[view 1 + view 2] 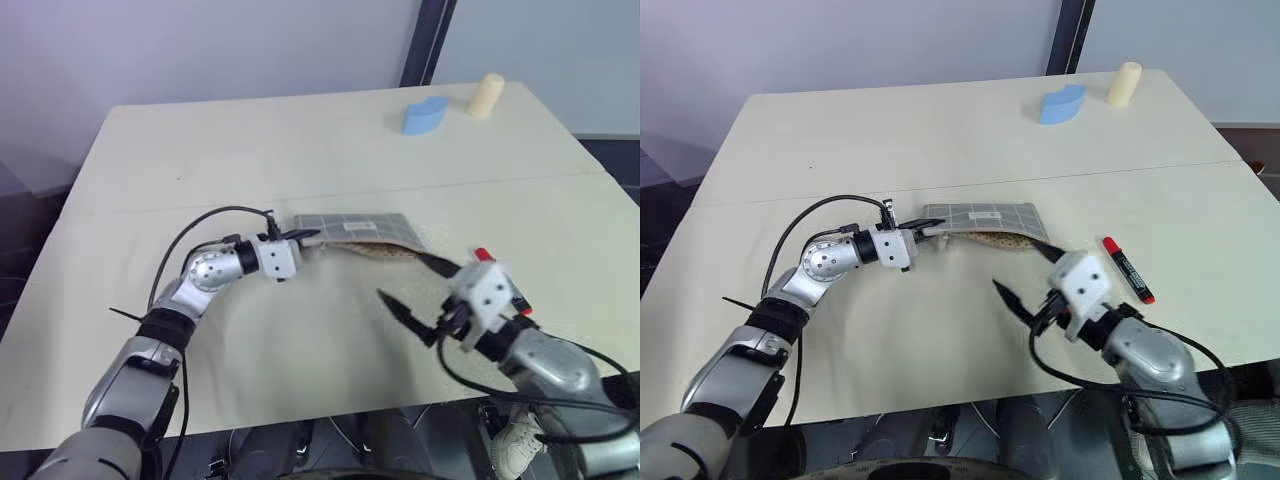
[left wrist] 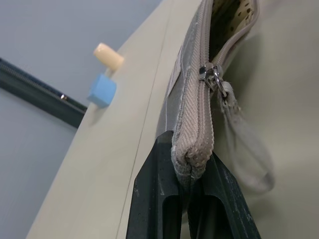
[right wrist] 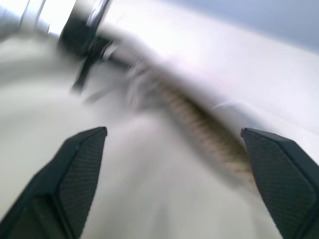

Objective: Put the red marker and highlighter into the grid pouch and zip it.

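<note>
The left gripper [image 1: 308, 237] pinches the grid pouch [image 1: 362, 232] end; the right gripper [image 1: 414, 288] hangs apparently empty, fingers spread.

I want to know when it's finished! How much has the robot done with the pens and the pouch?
Not finished. The left gripper is shut on one end of the grid pouch, holding it with the zipper open. The right gripper is open and holds nothing. The red marker lies on the table beside the pouch. I can't see the highlighter, so it may already be inside. Left: marker in, then zip.
</note>
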You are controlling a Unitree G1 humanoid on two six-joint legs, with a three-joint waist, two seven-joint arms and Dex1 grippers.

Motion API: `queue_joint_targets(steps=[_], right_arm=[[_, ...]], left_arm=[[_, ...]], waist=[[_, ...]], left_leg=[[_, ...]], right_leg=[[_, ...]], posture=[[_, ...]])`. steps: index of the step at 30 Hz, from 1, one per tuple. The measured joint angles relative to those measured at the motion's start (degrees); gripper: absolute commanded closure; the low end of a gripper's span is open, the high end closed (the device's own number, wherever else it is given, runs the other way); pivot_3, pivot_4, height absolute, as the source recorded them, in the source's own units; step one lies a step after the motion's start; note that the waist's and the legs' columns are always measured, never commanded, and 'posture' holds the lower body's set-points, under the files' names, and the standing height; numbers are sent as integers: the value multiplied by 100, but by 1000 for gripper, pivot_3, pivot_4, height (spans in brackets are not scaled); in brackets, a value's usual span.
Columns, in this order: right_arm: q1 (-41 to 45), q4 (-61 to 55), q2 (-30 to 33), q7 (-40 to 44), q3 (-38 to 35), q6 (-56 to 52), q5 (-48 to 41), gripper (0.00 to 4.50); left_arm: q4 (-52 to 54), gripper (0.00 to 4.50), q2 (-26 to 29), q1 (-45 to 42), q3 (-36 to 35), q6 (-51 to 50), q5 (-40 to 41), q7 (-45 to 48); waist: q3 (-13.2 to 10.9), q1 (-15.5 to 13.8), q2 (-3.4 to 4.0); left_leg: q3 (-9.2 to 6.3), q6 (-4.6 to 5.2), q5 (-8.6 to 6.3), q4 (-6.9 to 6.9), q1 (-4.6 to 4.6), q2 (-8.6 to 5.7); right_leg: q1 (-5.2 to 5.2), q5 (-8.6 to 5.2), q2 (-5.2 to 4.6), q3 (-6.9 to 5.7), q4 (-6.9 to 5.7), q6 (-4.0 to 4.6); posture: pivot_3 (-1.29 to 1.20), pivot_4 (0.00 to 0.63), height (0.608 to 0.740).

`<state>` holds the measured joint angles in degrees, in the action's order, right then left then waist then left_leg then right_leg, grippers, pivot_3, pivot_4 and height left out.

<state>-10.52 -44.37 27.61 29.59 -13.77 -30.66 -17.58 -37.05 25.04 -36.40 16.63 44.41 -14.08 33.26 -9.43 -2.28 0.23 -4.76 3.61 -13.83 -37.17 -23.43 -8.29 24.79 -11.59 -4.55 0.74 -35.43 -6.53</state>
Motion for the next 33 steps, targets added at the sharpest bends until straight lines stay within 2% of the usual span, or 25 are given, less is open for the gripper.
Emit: queue_joint_targets(steps=[5,12,14,16,21,22,26,30,33], right_arm=[[-120,632,99,-651,-904,-643,296,41],[-256,1345,325,-820,-1204,-1436,363,41],[-321,1543,321,-684,-1247,-1758,155,602],[-243,1609,257,-670,-1347,-1924,-12,1400],[-41,1822,259,-740,-1493,-2076,-166,4013],[26,1832,262,-732,-1506,-2075,-207,4127],[199,1586,270,-446,-1527,-1847,-528,4125],[198,780,307,195,-1330,-1302,-1028,4125],[-159,272,915,922,-746,-125,-641,4125]], left_arm=[[-110,4500,-57,-12,10,48,-32,-18],[-231,4500,-157,-239,50,177,-45,-17],[-234,4500,-159,-237,57,220,-50,-17],[-236,4500,-156,-233,56,223,-50,-17],[-235,4500,-145,-218,58,223,-51,-18],[-235,4500,-145,-214,58,223,-52,-18],[-234,4500,-161,-209,58,222,-71,-24],[-235,4500,-184,-208,59,221,-97,-59],[-235,4500,-208,-207,60,220,-109,-71]], waist=[[1,-19,-1],[2,3,1],[2,-1,1],[3,-1,2],[3,-4,2],[2,-2,2],[2,0,3],[2,5,3],[0,-7,-1]], left_leg=[[0,0,0,5,3,0],[1,-1,0,17,0,0],[0,0,0,16,0,0],[0,1,0,13,1,0],[0,2,-1,5,1,0],[1,2,-1,6,1,0],[-1,2,-1,12,1,0],[-1,2,-1,14,0,1],[-6,3,-2,7,1,0]], right_leg=[[-1,0,-2,-2,1,1],[-10,1,-3,0,-3,0],[-13,1,-3,-1,-1,0],[-18,1,-4,-1,0,0],[-22,0,-4,-1,3,0],[-21,0,-4,-1,3,0],[-17,1,-4,-2,1,-2],[-16,1,-3,-2,1,-3],[-13,0,-4,-15,15,-4]], posture=[[0,150,732],[0,150,732],[0,150,732],[0,150,732],[0,150,732],[0,150,732],[0,150,732],[0,150,732],[0,150,732]])
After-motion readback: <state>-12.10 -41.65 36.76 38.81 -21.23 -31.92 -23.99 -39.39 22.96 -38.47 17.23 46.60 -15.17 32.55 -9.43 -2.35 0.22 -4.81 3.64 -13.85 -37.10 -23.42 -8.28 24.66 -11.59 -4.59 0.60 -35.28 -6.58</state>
